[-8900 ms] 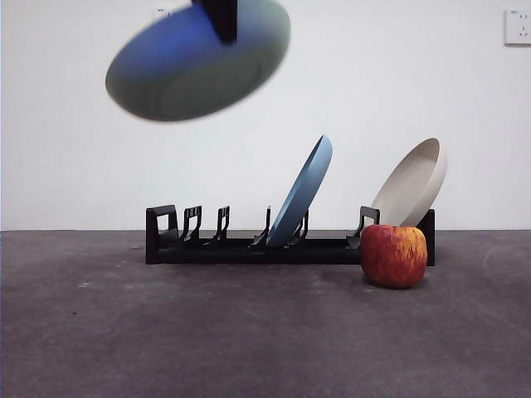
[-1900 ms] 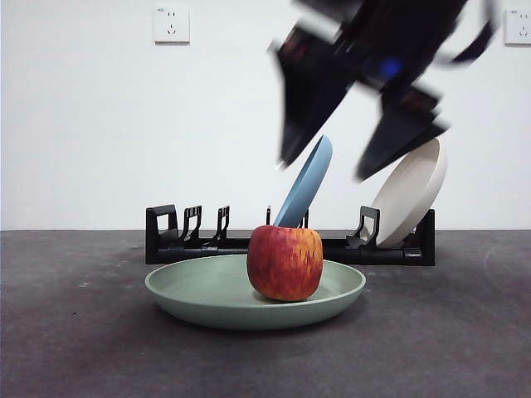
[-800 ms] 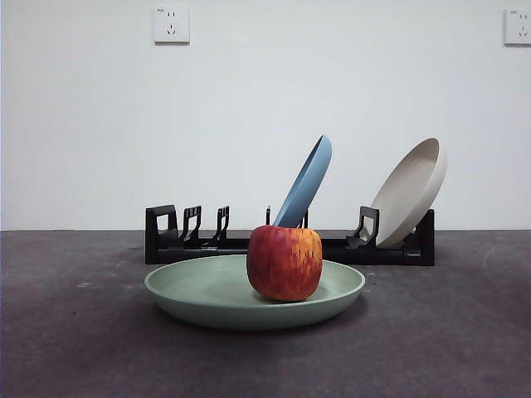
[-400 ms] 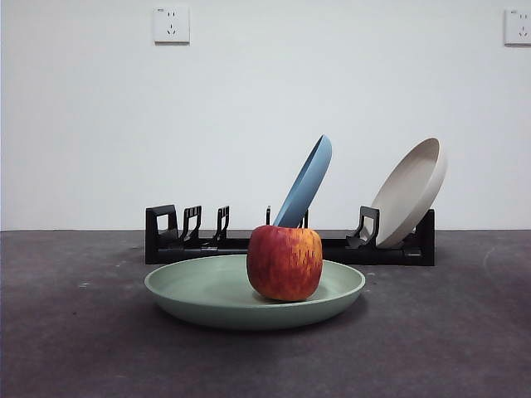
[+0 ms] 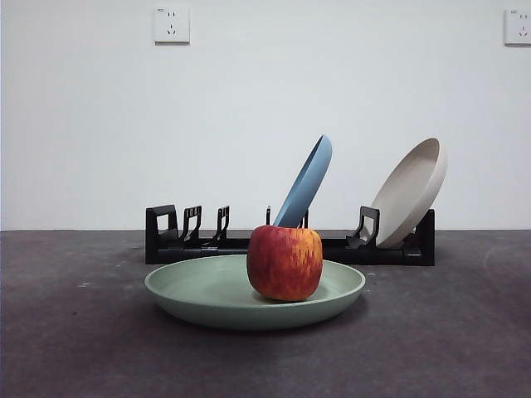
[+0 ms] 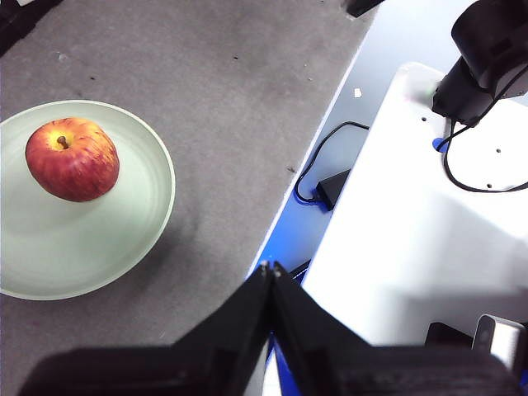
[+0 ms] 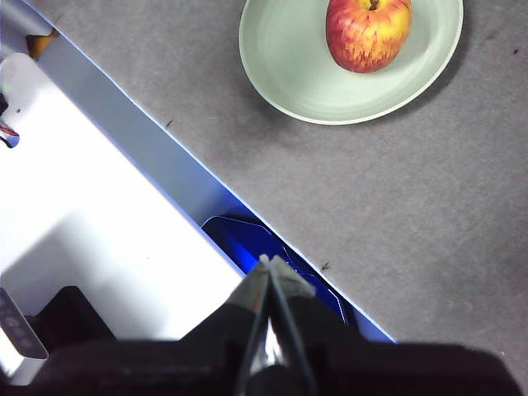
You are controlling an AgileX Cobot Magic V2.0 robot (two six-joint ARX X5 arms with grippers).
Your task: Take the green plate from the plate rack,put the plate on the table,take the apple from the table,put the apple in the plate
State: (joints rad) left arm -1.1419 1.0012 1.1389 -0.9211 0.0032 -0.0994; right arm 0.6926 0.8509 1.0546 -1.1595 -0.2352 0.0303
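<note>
Apple (image 5: 284, 263) sat right of centre in green plate (image 5: 207, 290); left gripper (image 6: 269, 267) and right gripper (image 7: 267, 261) closed, empty, beyond the table (image 5: 431, 332) edge.

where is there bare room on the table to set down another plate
Bare table lies left and right of the green plate and in front of it. Behind, the gap to the rack is tight. The apple fills the plate's middle.
</note>
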